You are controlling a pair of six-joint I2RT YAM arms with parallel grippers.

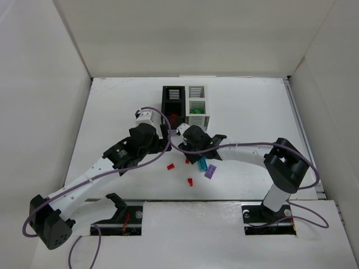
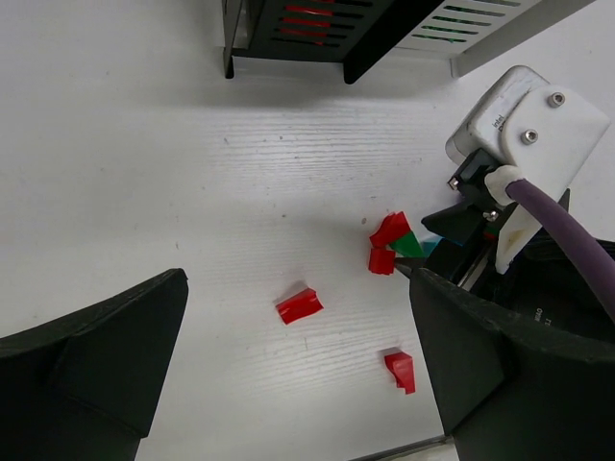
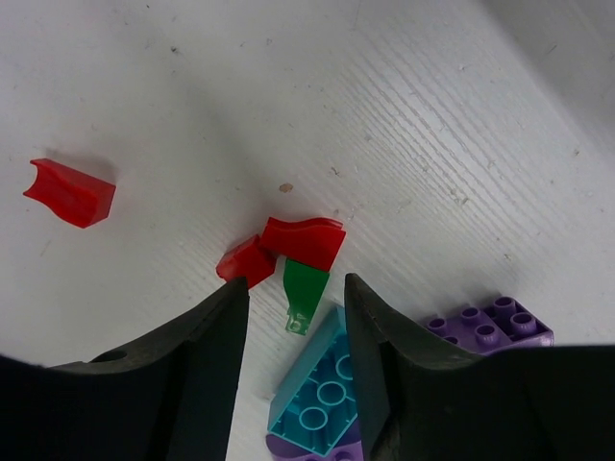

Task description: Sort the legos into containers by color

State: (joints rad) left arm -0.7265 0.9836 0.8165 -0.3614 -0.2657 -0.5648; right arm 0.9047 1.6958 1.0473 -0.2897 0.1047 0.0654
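Note:
The black bin and the white bin stand side by side at the back. Red shows in the black one, green in the white one. Loose legos lie in front: a red curved brick, a red brick, a teal brick and a purple brick. My right gripper is open low over the table. Its tips straddle a small green piece joined to red pieces, with the teal brick just to the right. My left gripper is wide open and empty above the red curved brick.
The right arm's wrist and its purple cable crowd the right side of the left wrist view. White walls enclose the table on three sides. The bins' slatted fronts lie just beyond the legos.

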